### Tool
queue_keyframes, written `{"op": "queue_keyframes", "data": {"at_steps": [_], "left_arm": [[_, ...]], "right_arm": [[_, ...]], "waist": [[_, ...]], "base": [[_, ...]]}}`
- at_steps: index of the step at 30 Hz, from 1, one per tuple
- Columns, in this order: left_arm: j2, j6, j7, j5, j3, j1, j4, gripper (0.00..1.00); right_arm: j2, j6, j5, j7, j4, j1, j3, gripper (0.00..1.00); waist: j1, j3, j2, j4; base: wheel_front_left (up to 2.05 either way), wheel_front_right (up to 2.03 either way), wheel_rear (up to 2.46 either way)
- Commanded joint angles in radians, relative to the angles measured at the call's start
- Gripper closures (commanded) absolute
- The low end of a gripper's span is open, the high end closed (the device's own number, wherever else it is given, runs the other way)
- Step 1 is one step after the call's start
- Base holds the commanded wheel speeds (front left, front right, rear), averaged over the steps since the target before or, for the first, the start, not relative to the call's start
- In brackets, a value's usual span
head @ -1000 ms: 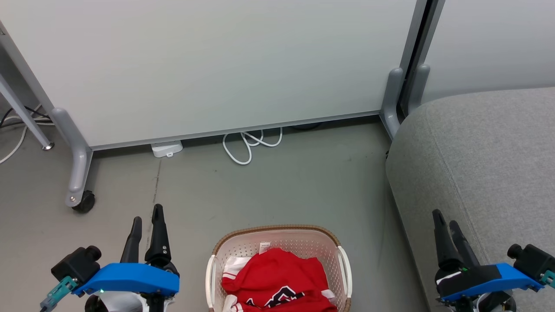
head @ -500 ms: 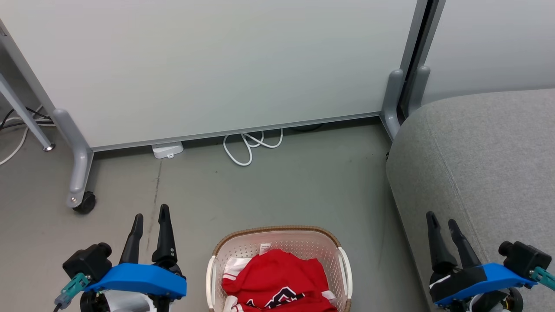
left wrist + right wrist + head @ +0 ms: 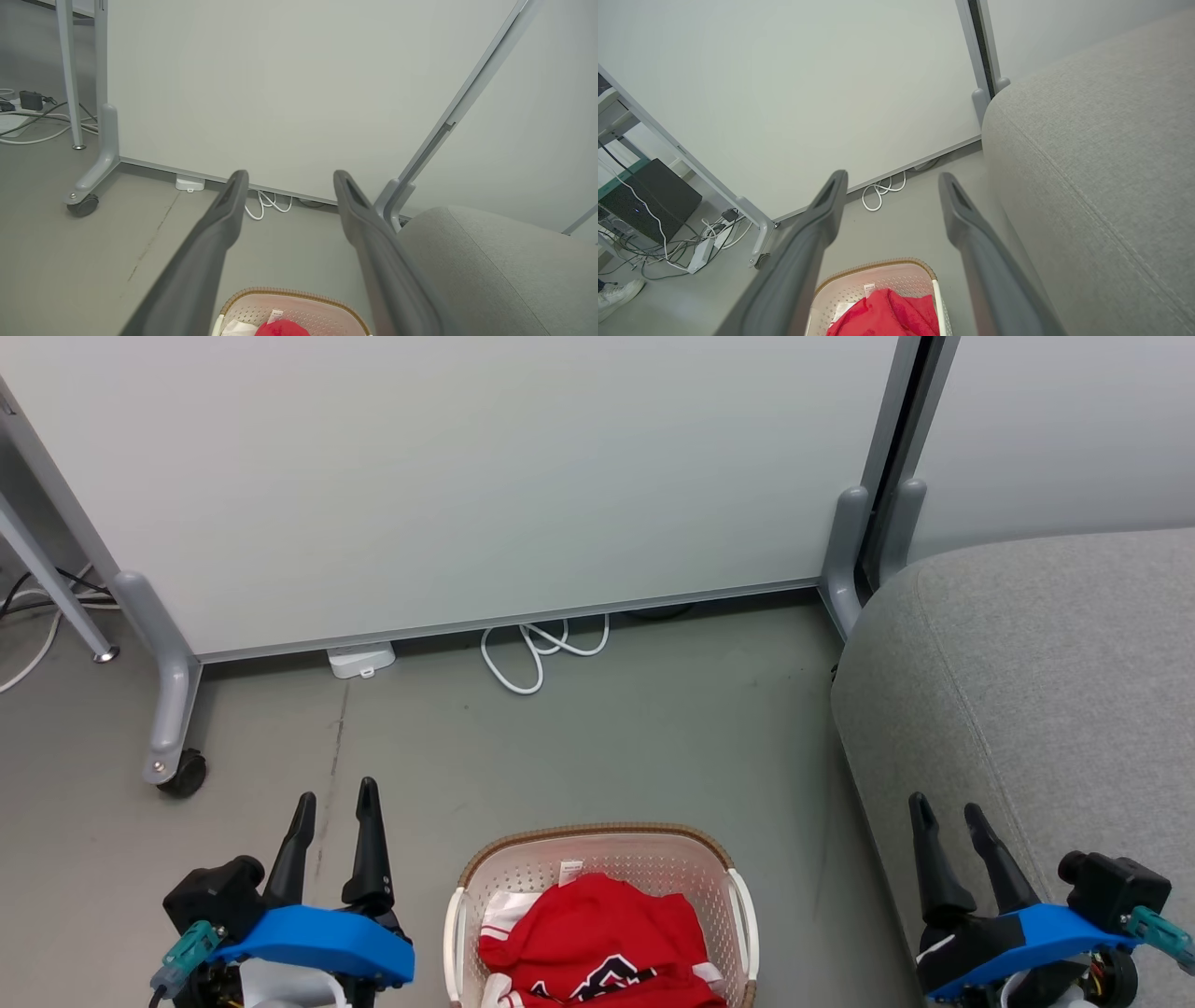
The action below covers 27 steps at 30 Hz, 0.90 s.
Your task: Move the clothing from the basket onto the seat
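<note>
**anon1:** what's your rig doing rn?

**me:** My left gripper (image 3: 336,793) sits lower left, fingers spread. My right gripper (image 3: 945,805) is lower right, spread too. The red clothing (image 3: 597,933) is piled in the basket (image 3: 597,828) at bottom centre, with the sofa (image 3: 1046,691) along the right edge.

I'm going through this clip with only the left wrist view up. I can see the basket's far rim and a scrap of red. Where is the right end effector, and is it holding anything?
Observer: The right end effector is at the head view's lower right, against the seat's near edge. It is open and empty.
Operator: What's on top in the basket?
Observer: In the basket, the clothing is topped by a red garment with black-and-white lettering.
Operator: Anyone around?
Observer: The right wrist view shows a white shoe on the floor at its lower left corner, near some cables.
</note>
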State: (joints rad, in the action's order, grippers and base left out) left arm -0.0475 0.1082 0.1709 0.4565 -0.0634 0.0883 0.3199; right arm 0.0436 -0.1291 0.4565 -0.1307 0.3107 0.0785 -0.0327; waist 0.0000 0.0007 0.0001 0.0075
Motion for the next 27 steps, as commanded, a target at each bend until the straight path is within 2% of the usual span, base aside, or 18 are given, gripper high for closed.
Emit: {"op": "queue_keyframes", "data": {"at_steps": [1, 27], "left_arm": [[-0.005, 0.005, 0.011, -0.022, -0.002, 0.023, -0.002, 0.0], [-0.004, 0.014, 0.065, -0.164, -0.03, 0.034, 0.056, 0.0]], "right_arm": [[0.008, -0.002, -0.024, -0.008, -0.006, 0.017, 0.002, 0.0], [0.009, -0.002, -0.23, -0.05, 0.003, 0.014, -0.003, 0.0]], "waist": [[0.0, -0.001, -0.0001, 0.0], [0.0, -0.007, -0.0001, 0.003]], "base": [[0.0, 0.0, 0.0], [0.0, 0.0, 0.0]]}}
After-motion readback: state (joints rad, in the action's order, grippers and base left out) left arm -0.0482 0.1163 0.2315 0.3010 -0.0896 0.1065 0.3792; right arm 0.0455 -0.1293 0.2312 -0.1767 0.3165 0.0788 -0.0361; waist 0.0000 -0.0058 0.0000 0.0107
